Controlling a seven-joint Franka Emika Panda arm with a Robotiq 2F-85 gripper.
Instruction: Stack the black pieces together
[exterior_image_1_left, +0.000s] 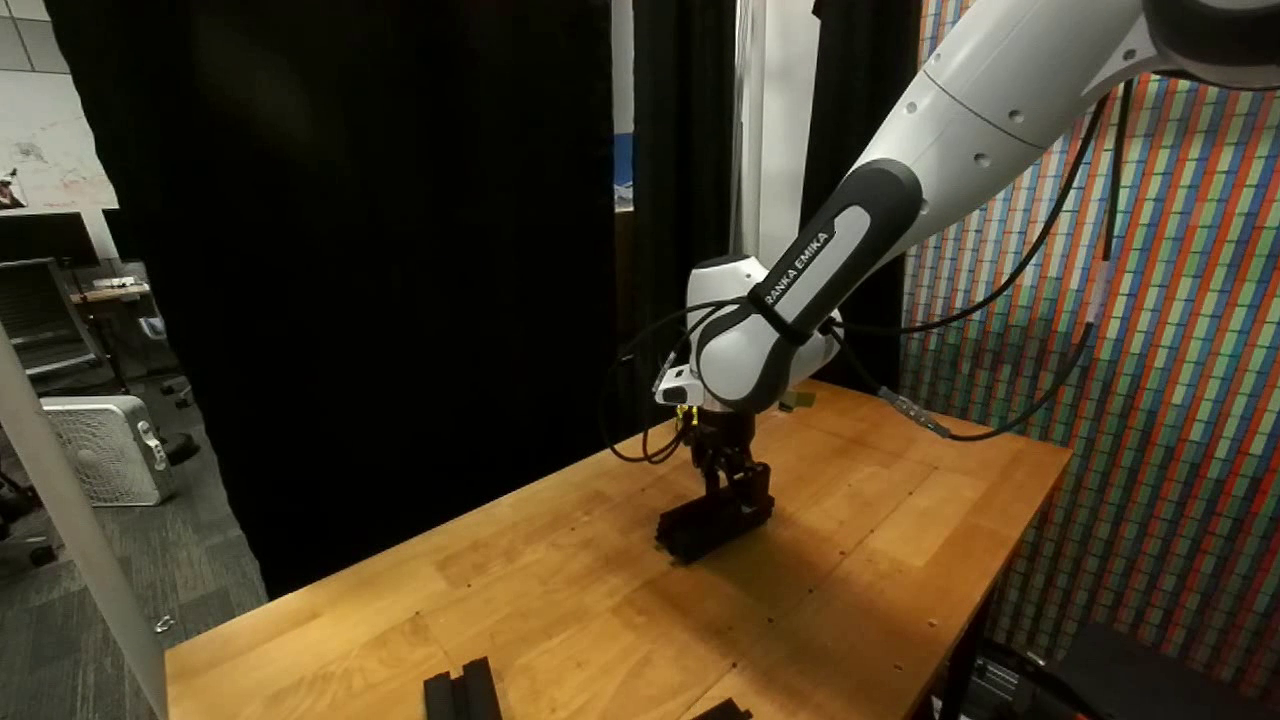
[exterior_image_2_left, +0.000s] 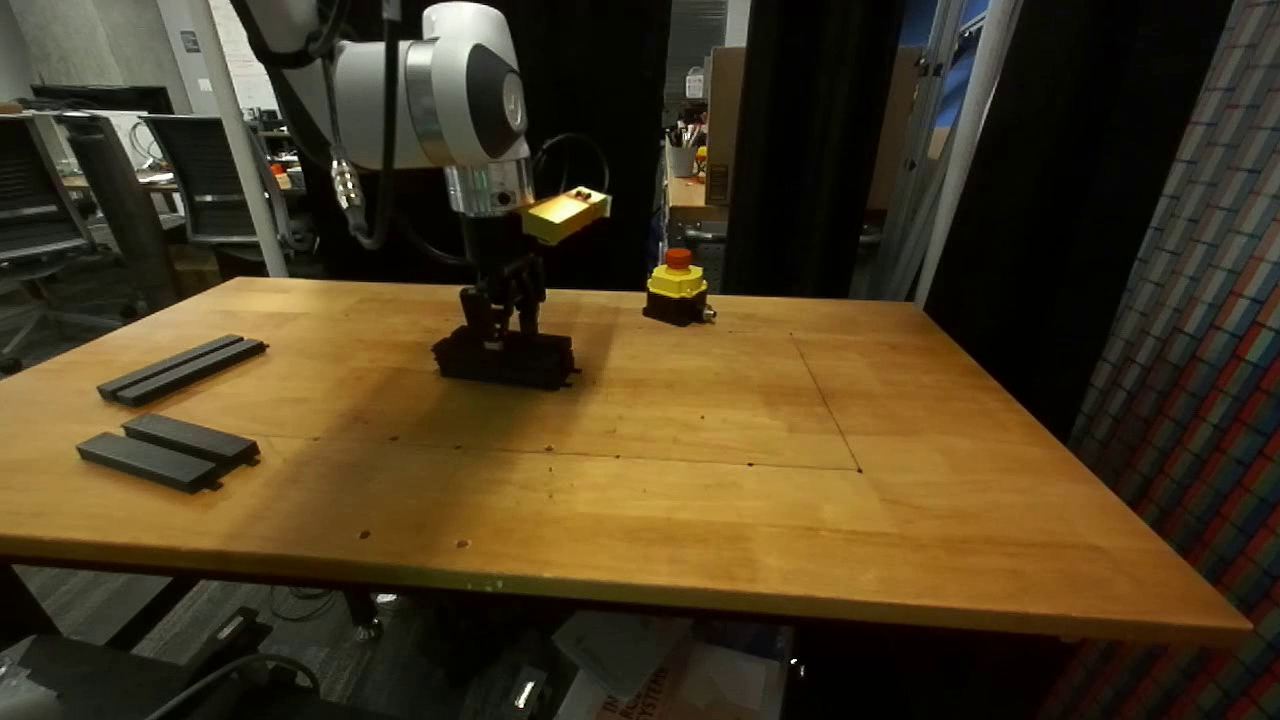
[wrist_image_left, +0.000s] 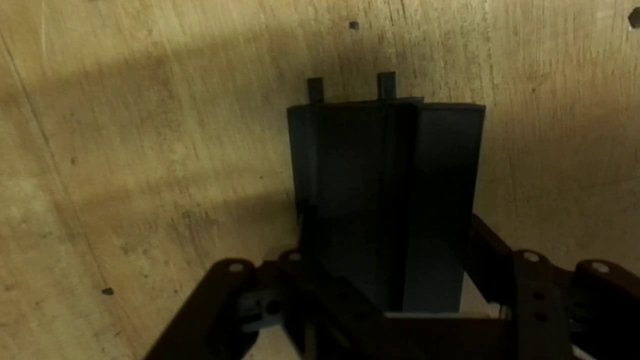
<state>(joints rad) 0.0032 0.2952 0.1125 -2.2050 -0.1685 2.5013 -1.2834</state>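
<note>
A compact block of black pieces lies on the table under my gripper; it shows in both exterior views (exterior_image_1_left: 690, 530) (exterior_image_2_left: 525, 362) and the wrist view (wrist_image_left: 350, 160). Two small tabs stick out of its far end, and its right-hand piece (wrist_image_left: 450, 150) is offset beside a dark groove. My gripper (exterior_image_1_left: 735, 487) (exterior_image_2_left: 510, 335) (wrist_image_left: 387, 222) is down at the block, with a finger on each side, at or touching its edges. Whether it grips is unclear. Two long loose black bars (exterior_image_2_left: 190, 370) and two shorter ones (exterior_image_2_left: 152, 460) lie at the left in an exterior view.
A yellow emergency-stop box with a red button (exterior_image_2_left: 677, 288) stands at the table's back edge. The wooden table (exterior_image_2_left: 700, 520) has small holes and a drawn line. Loose black bars (exterior_image_1_left: 462, 692) show at the bottom edge of an exterior view. Black curtains hang behind.
</note>
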